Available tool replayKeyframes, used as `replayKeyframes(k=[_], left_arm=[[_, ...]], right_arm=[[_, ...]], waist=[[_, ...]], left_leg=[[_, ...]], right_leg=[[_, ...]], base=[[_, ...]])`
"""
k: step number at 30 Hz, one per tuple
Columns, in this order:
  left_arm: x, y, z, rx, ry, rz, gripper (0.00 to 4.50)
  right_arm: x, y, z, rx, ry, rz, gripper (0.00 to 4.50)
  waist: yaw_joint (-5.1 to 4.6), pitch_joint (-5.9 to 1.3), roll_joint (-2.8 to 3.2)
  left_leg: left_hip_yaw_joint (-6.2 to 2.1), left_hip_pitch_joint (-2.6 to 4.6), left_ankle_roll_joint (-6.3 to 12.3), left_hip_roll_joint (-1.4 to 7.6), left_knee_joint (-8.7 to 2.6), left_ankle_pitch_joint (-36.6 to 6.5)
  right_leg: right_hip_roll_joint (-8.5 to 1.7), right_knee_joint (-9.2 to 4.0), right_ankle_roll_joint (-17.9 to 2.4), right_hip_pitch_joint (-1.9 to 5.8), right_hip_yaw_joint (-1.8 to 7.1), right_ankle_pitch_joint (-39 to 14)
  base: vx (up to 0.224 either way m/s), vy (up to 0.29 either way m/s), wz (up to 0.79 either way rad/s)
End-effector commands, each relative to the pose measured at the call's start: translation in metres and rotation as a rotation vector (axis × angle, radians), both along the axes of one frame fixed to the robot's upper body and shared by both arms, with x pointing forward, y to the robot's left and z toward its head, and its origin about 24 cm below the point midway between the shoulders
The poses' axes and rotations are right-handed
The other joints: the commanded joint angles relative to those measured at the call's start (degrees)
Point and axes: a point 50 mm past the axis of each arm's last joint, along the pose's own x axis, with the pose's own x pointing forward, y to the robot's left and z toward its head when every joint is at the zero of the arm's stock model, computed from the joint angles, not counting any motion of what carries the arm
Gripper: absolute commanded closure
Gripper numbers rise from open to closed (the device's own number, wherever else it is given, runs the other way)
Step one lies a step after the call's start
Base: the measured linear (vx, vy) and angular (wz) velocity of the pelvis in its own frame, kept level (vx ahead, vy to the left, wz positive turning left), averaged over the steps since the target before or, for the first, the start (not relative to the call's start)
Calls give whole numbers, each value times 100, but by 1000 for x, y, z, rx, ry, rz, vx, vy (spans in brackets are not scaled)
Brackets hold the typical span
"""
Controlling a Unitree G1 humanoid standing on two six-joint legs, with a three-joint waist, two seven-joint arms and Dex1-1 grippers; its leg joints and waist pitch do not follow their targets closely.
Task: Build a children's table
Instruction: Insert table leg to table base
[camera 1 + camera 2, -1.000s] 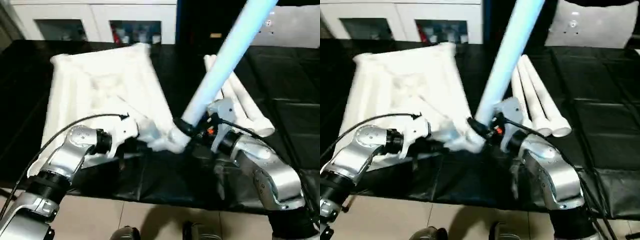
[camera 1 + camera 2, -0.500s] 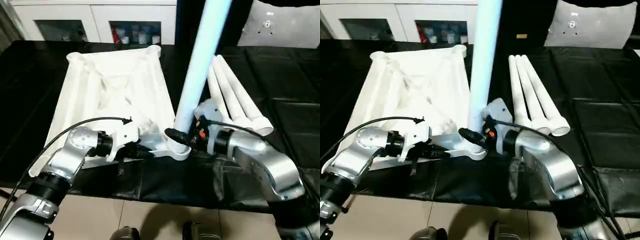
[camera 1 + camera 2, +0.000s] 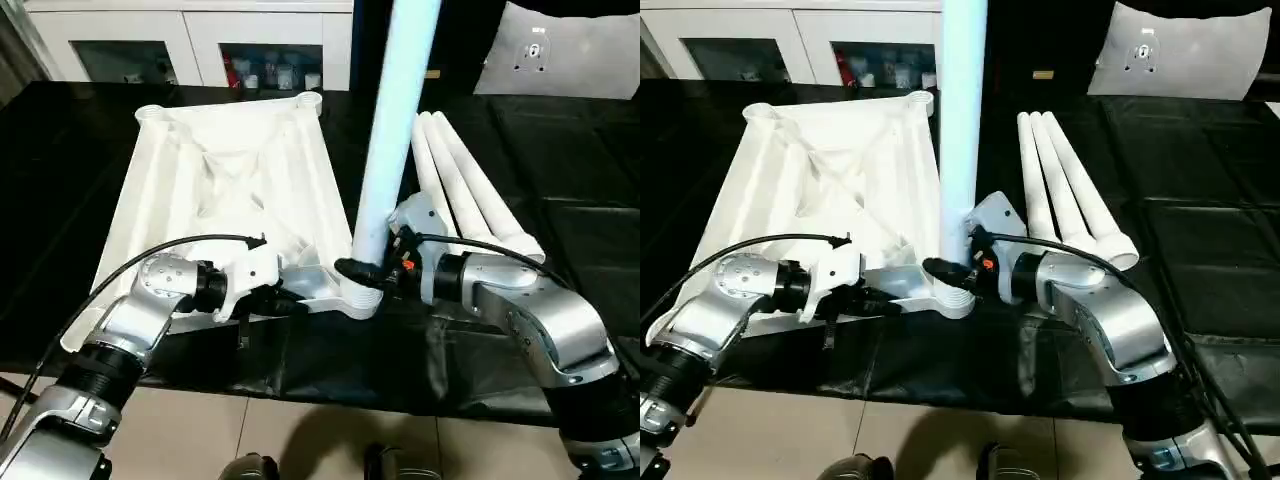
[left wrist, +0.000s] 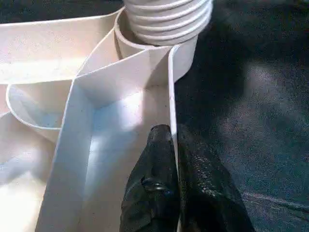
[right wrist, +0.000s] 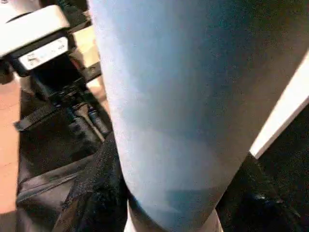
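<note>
Left wrist view: the left end effector (image 4: pixel 175 145) is pinched shut on the rim wall of the upturned table top (image 3: pixel 225 190), apparently to steady it. Just beyond, at the near corner socket (image 3: pixel 358 298), the right end effector (image 3: pixel 362 270) clasps the upright leg (image 3: pixel 393 140) closed around its base, probably to seat its ribbed end. Three spare legs (image 3: pixel 465 190) lie on the bench (image 3: pixel 80 150) right of the socket.

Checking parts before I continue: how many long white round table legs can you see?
4. One white leg stands upright in the near corner socket, gripped by the right gripper; three white legs lie side by side on the black sheet.
</note>
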Motion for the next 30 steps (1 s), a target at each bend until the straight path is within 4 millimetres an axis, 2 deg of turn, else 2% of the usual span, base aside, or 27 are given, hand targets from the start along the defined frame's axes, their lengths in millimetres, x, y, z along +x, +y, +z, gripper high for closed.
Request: replayKeyframes(k=[1,5,6,11,14,19,20,22,23,24,25,26,27,30], left_arm=[[2,0,2,-14,-25,4,450],[-2,-4,4,-46,-20,-42,450],[-4,-6,4,-46,-15,-50,450],[-4,-6,4,-42,-13,-55,450],[-4,-6,5,-39,-12,-62,450],[-3,-6,7,-51,-12,-58,450],[-2,-6,7,-49,-15,-53,450],[-1,-5,7,-51,-14,-39,450],[-1,-5,7,-51,-14,-39,450],[-1,-4,7,-55,-13,-31,450],[0,-4,7,-59,-11,-24,450],[0,-3,7,-59,-11,-23,450],[0,-2,7,-63,-11,-10,450],[1,-1,8,-75,-8,13,450]], right_arm=[[-3,-6,-18,-51,95,-19,260],[-1,-6,-20,-44,99,-26,260],[0,-5,-27,-67,106,-28,260],[2,-4,-30,-69,112,-42,260],[5,-5,-35,-70,109,-61,260],[3,-4,-38,-34,133,-55,260],[2,-4,-40,-24,140,-60,260],[0,-6,-45,8,154,-83,260],[0,-6,-45,8,154,-83,260],[-2,-8,-48,24,160,-101,260],[-3,-9,-50,34,161,-116,260],[-4,-9,-50,36,161,-119,260],[-7,-11,-54,55,160,-148,260],[-11,-14,-60,103,157,-218,260]], waist=[[-17,-359,-97],[-9,-377,-110],[-8,-385,-118],[4,-408,-103],[2,-405,-92],[-6,-387,-91],[-5,-377,-68],[-9,-374,-84],[-2,-363,-63],[-5,-362,-71],[8,-349,-20],[-8,-345,-45],[-4,-344,-16],[10,-353,6]], left_leg=[[-74,94,181,238,-455,-1558],[-59,95,192,235,-443,-1542],[-58,91,196,234,-442,-1513],[-50,82,205,254,-447,-1369],[-47,86,184,254,-451,-1441],[-53,98,148,254,-462,-1578],[-59,105,137,254,-469,-1630],[-58,111,134,252,-469,-1672],[-52,129,127,252,-468,-1749],[-61,131,109,246,-475,-1794],[-67,148,97,247,-482,-1839],[-71,163,80,247,-491,-1928],[-70,175,52,248,-501,-1983],[-81,165,30,253,-517,-1999]], right_leg=[[-383,-524,-473,258,205,-3364],[-405,-517,-563,266,223,-3268],[-402,-514,-573,273,218,-3261],[-400,-467,-722,293,228,-2873],[-406,-464,-769,297,228,-2851],[-403,-483,-724,288,227,-3011],[-401,-488,-709,282,225,-3066],[-405,-499,-691,280,227,-3123],[-411,-530,-666,259,229,-3237],[-407,-535,-632,273,219,-3321],[-411,-539,-628,259,219,-3365],[-403,-556,-608,259,209,-3446],[-403,-572,-599,257,213,-3462],[-409,-560,-628,266,221,-3340]], base=[[0,0,0],[0,0,0],[0,0,0],[0,0,0],[0,0,0],[0,0,0],[0,0,0],[0,0,0],[0,0,0],[0,0,0],[0,0,0],[0,0,0],[0,0,0],[0,0,0]])
